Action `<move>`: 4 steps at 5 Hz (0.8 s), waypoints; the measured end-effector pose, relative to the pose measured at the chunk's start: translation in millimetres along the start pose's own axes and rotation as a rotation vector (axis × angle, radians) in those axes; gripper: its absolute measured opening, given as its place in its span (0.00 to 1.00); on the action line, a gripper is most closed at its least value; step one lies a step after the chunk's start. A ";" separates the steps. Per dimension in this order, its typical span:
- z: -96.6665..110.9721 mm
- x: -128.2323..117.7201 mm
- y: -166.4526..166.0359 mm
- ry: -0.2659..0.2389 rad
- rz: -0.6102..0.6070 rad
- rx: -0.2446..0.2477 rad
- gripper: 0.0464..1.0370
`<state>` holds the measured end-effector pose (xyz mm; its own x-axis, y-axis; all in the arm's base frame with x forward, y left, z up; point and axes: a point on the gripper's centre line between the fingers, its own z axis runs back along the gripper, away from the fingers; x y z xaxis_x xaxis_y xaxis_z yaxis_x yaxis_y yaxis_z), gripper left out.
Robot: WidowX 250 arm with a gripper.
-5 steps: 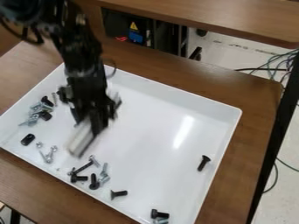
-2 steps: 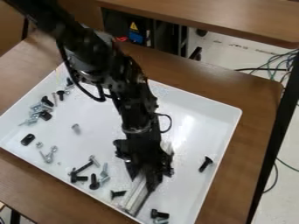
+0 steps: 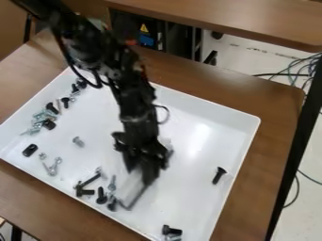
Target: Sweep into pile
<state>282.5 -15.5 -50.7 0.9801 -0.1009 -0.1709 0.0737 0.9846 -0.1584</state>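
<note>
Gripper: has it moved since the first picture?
Yes, the gripper has moved toward the view's right and closer to the near rim of the tray.

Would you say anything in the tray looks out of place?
A black screw lies alone toward the right side of the tray, away from the other hardware, mostly along the left and near edges.

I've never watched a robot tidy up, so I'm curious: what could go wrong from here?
The bar in the gripper might twist or slip if it catches on the black bolt beside its lower end. A sweep could also miss the bolt on the right, which lies well apart from the others. And pieces already near the wall of the tray might jam there instead of gathering.
</note>
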 end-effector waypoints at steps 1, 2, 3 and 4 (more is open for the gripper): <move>6.9 -7.6 43.7 0.040 -0.009 0.124 0.31; 12.1 -17.2 85.1 0.079 -0.003 0.177 0.31; 16.8 -33.0 125.5 0.103 -0.002 0.183 0.31; 22.9 -49.9 165.4 0.101 0.045 0.159 0.31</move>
<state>250.0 155.7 -46.1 0.9603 -0.0623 -0.2719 0.0664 0.9978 0.0057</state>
